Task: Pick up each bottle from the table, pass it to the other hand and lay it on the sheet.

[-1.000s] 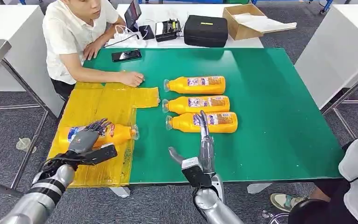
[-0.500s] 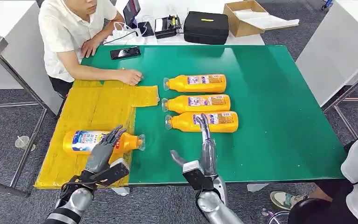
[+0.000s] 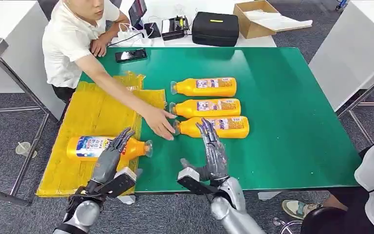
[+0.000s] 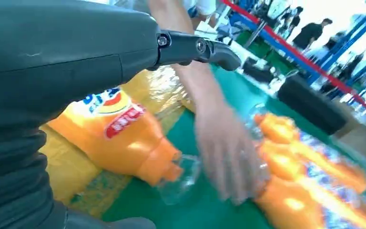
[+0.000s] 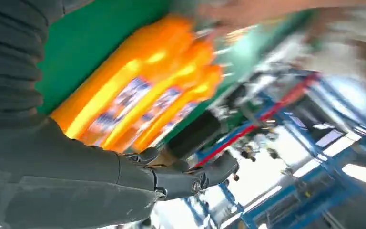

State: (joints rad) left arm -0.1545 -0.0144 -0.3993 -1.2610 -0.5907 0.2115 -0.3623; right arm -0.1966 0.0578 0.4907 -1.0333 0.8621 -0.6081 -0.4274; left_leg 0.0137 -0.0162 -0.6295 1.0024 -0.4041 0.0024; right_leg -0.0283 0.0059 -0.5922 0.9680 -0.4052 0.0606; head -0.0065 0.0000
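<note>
Since one bottle already lies on the sheet, the scene reads as a pause between rounds:

Laid bottle (image 3: pixel 108 146): on its side on the yellow sheet (image 3: pixel 90 114), cap poking off the sheet's edge onto the green bench (image 3: pixel 292 122); that looks like a finished drop.

Left hand (image 3: pixel 111 158): above the laid bottle's cap end with fingers (image 3: pixel 121 138) apart and holding nothing. I cannot tell from the head view whether the tips touch the bottle. I'd judge it has let go.

Right hand (image 3: pixel 213 150): palm well above the bench, fingers (image 3: pixel 205 127) spread and empty, tips at the near bottle (image 3: pixel 213 127) of the row. It looks poised for the next pick.

Row of three: the near bottle, middle bottle (image 3: pixel 207 107) and far bottle (image 3: pixel 205 87) lie side by side, caps all towards the sheet, probably so each comes up the same way.

Person's hand (image 3: pixel 159 124): reaching across the sheet's corner to the near bottle's cap, just beside the right hand's fingers; blurred in the left wrist view. Maybe straightening the bottle, and a risk of collision if the robot closes now.

Remaining: three bottles to pick, pass and lay.
</note>
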